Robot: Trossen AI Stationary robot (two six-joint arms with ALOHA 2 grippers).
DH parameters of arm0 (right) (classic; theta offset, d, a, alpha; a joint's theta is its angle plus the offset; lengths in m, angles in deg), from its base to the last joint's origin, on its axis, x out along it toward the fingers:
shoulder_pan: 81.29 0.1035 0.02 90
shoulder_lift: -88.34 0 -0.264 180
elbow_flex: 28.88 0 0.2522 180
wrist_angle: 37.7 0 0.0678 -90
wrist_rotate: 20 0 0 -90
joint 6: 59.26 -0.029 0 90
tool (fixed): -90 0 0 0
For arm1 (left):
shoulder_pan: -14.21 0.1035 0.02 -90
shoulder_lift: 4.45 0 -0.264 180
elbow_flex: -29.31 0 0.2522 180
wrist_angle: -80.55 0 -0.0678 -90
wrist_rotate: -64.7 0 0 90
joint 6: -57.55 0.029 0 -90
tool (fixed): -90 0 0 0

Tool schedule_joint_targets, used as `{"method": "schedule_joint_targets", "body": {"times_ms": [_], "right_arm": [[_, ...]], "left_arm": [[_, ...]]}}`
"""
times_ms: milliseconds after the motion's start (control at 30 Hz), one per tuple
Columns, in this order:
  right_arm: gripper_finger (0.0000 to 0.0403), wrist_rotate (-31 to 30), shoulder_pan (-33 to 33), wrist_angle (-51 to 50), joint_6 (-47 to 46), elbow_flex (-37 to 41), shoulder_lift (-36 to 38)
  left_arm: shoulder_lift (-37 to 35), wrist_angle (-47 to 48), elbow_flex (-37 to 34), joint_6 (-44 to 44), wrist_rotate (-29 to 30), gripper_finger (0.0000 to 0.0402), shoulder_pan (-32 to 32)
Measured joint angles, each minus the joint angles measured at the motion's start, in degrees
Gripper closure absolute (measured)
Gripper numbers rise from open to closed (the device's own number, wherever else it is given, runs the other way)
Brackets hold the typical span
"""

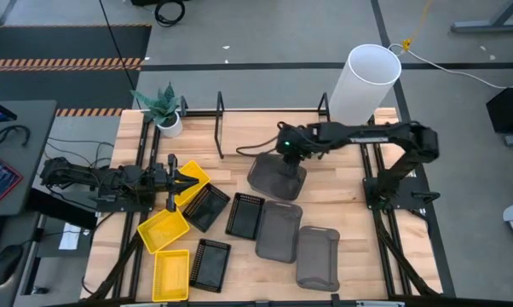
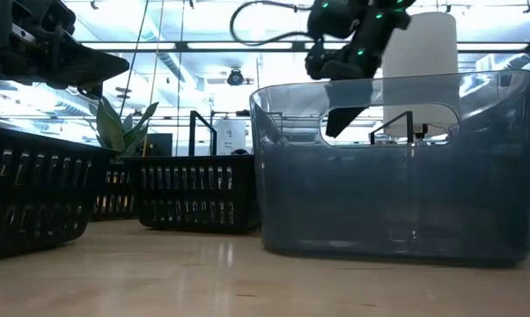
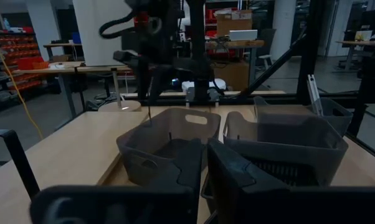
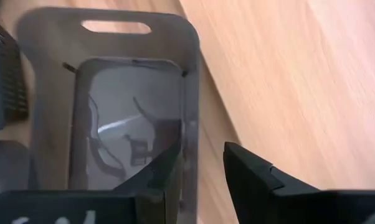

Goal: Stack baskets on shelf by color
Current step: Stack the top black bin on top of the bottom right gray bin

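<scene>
While the left gripper (image 1: 184,181) waits closed over the yellow baskets (image 1: 163,230), the right gripper (image 4: 200,168) hangs open astride the rim of a grey basket (image 1: 276,176) lying before the shelf (image 1: 220,115).

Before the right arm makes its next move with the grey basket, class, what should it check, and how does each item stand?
1. Right pincer open: ok.
2. It straddles the wall of the grey basket, one finger inside, one outside: ok.
3. Basket gripped: not ok, the fingers are not closed on the wall.
4. Way to the shelf free: cannot tell; the white cylinder stands at its right end.
5. Left pincer out of the way, over by a yellow basket: ok.
</scene>
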Motion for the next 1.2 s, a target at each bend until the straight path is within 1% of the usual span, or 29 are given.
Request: {"method": "schedule_joint_targets", "body": {"times_ms": [100,300,633,700,767,933,1067,1200], "right_arm": [[0.0279,1.45,-0.77,-1.33,1.75,-3.06,-3.54],[0.028,1.4,-1.74,-3.44,4.8,-7.75,-9.51],[0.0287,1.33,-2.02,-3.81,7.09,-8.84,-16.32],[0.0298,1.26,-2.05,-4.24,7.73,-8.84,-17.1],[0.0318,1.25,-2.02,-4.7,7.74,-8.82,-17.47],[0.0388,1.64,-2.0,-4.26,7.71,-8.88,-17.56],[0.0391,1.69,-2.02,-5.06,7.85,-9.14,-17.48],[0.0396,1.64,-2.29,-6.96,7.87,-11.11,-17.48]], "left_arm": [[-0.02,0.0,0.0,0.02,-0.02,0.037,-0.01],[0.0,0.0,0.0,0.01,-0.02,0.0376,-0.02],[-0.02,0.0,0.0,0.02,0.0,0.0366,0.0],[-0.02,0.0,0.0,0.0,-0.01,0.0366,0.0],[-0.02,0.0,0.0,0.01,0.0,0.0367,-0.02],[0.0,-0.02,0.0,0.0,-0.02,0.0374,0.0],[0.0,-0.04,0.0,0.01,-0.01,0.037,-0.01],[0.0,-0.07,0.0,0.0,0.0,0.0365,0.0]]}}
